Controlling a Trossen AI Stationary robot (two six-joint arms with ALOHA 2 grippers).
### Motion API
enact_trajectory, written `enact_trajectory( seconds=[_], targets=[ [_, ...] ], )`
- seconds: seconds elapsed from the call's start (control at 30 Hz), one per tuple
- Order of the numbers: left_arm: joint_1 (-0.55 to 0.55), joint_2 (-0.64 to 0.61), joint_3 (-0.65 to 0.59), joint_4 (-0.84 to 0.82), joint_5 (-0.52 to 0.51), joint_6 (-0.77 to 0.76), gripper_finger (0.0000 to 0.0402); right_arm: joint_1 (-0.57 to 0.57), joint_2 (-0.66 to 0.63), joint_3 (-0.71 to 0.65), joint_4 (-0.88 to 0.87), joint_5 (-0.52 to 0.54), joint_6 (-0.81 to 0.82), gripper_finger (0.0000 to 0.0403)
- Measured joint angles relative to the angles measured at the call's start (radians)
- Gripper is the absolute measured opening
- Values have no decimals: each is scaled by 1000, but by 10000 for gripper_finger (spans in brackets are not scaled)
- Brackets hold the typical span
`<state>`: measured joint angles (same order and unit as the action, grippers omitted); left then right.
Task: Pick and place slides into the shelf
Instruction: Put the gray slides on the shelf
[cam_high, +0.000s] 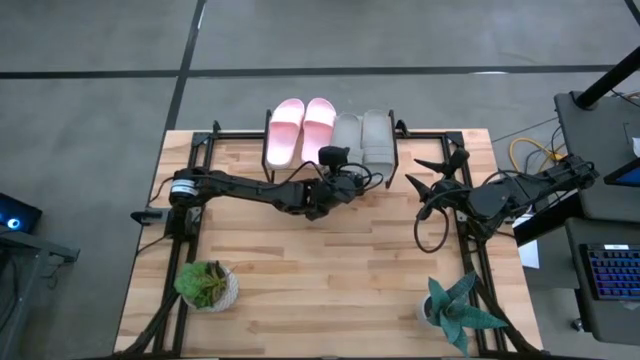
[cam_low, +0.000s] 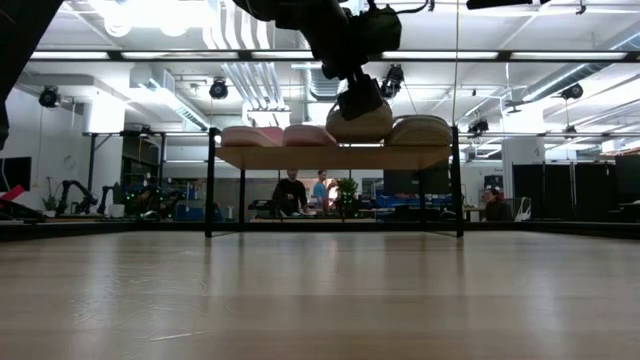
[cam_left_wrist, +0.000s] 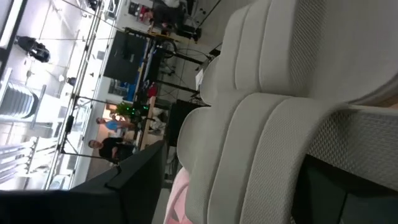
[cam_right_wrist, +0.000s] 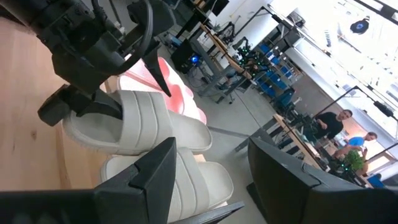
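Note:
The shelf (cam_low: 300, 157) stands at the table's far edge on thin black legs. Its plank carries two pink slides (cam_high: 300, 130) on the left and a grey slide (cam_high: 377, 135) on the right. A second grey slide (cam_high: 347, 135) lies between them over the plank, with my left gripper (cam_high: 333, 160) open around its strap. In the low view this slide (cam_low: 358, 122) sits a little higher than its neighbours. My right gripper (cam_high: 437, 172) hangs open over the table's right side, apart from everything. My left gripper is open around the grey slide's strap, which lies between the two fingers (cam_right_wrist: 68, 106). The fingers come from the table's near side, slanting down, along the slide's length. The heel end is raised above the plank. Whether the toe end rests on the plank cannot be told.
A potted plant (cam_high: 207, 285) stands near the table's near-left corner and another (cam_high: 455, 310) near the near-right corner. Bare tabletop (cam_high: 330, 270) lies between them. Black frame rails run along the table's sides. People stand in the room behind the shelf (cam_low: 292, 192).

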<state>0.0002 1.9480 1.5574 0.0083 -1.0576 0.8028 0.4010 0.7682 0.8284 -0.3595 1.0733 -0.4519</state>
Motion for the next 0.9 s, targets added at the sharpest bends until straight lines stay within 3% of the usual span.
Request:
enact_trajectory(
  seconds=[0.4,0.9],
  targets=[
    [0,0,7,-66,13,19,270,0,0,0,-3,-3,8,189],
    [3,0,15,-86,112,75,270,0,0,0,-3,-3,8,189]
  ],
)
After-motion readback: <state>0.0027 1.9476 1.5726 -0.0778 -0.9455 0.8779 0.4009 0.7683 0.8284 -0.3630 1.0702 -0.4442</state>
